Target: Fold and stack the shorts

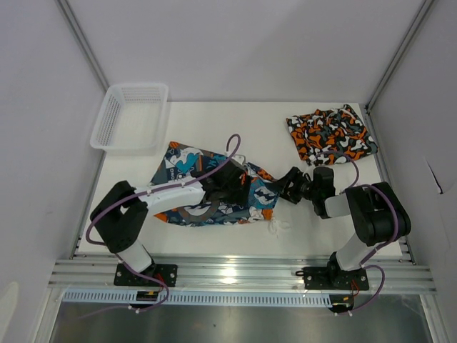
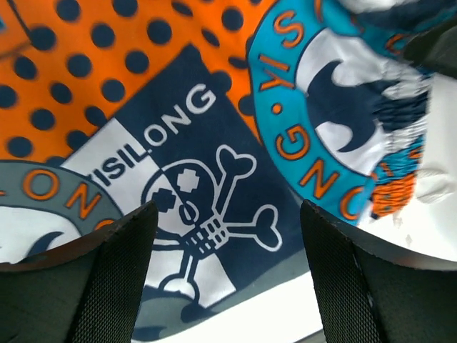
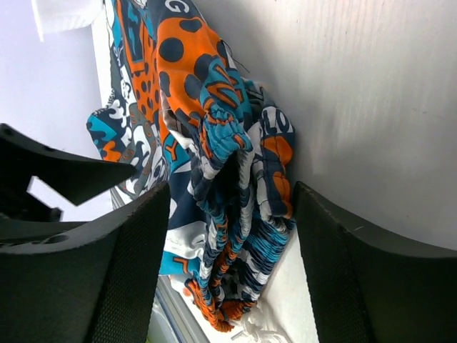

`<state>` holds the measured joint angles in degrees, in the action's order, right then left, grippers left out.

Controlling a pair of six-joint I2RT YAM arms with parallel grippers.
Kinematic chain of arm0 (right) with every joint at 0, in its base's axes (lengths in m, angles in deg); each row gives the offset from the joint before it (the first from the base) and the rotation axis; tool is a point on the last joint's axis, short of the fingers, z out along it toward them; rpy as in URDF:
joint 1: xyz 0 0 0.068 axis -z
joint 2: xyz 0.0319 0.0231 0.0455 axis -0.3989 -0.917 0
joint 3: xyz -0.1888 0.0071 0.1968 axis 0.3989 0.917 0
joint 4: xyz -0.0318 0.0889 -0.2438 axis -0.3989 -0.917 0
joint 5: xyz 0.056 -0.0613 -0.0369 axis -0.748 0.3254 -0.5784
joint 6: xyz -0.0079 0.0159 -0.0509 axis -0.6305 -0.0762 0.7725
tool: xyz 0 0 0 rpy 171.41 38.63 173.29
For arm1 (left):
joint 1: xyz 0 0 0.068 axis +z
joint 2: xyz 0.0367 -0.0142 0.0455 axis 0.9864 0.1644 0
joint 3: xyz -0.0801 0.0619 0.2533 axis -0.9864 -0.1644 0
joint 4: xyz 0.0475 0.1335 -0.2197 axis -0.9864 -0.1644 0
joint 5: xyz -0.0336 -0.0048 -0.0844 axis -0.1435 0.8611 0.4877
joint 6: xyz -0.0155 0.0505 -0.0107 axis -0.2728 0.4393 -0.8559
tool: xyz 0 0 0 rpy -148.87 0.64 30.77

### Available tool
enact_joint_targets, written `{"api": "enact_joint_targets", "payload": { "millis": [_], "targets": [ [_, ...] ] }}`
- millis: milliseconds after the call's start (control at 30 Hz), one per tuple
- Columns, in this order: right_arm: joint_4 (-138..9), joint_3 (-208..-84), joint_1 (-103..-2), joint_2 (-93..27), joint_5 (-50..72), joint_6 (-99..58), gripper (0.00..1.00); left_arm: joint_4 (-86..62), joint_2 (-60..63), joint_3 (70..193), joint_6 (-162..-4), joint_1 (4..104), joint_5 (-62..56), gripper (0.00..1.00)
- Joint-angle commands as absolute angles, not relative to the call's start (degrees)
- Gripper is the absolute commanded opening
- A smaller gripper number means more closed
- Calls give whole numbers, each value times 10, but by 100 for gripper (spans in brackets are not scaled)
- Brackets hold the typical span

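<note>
The blue-teal, orange and white cartoon-print shorts (image 1: 182, 161) lie crumpled on the white table left of centre. My left gripper (image 1: 234, 186) hovers low over their middle. In the left wrist view it (image 2: 225, 275) is open above a skull-and-bones patch of the cloth (image 2: 193, 143), pinching nothing. My right gripper (image 1: 284, 190) is at the shorts' right end. Its fingers (image 3: 128, 271) stand open on either side of the bunched elastic waistband (image 3: 239, 207), with gaps on both sides. The orange, black, grey and white camouflage shorts (image 1: 330, 134) lie folded at the back right.
A white mesh basket (image 1: 131, 116) sits at the back left corner. A white drawstring (image 1: 280, 227) trails off the cartoon shorts near the front edge. Grey walls close in the table on the left, back and right, and a metal rail (image 1: 243, 275) runs along the front.
</note>
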<state>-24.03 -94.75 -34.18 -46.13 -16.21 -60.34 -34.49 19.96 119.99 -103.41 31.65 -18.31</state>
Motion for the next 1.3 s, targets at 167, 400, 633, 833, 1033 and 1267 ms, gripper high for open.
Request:
{"api": "enact_joint_targets", "payload": {
  "millis": [167, 400, 633, 833, 1033, 1267],
  "targets": [
    [-290, -943, -356, -447, -154, -577, 65, -252, 227, 1175, -1032, 279, -200, 80],
    [-299, -952, -360, -455, -153, -573, 18, -272, 256, 1180, -1025, 242, -286, 79],
    [-330, -992, -349, -478, -165, -575, 0, -276, 264, 1165, -1008, 207, -334, 79],
    [-360, -1037, -338, -487, -184, -581, 0, -291, 295, 1179, -1003, 192, -365, 79],
    [-344, -1029, -343, -501, -200, -577, 53, -263, 323, 1190, -1007, 193, -340, 80],
    [-361, -1027, -354, -509, -197, -559, 74, -255, 353, 1187, -1054, 198, -339, 80]
  ]
}}
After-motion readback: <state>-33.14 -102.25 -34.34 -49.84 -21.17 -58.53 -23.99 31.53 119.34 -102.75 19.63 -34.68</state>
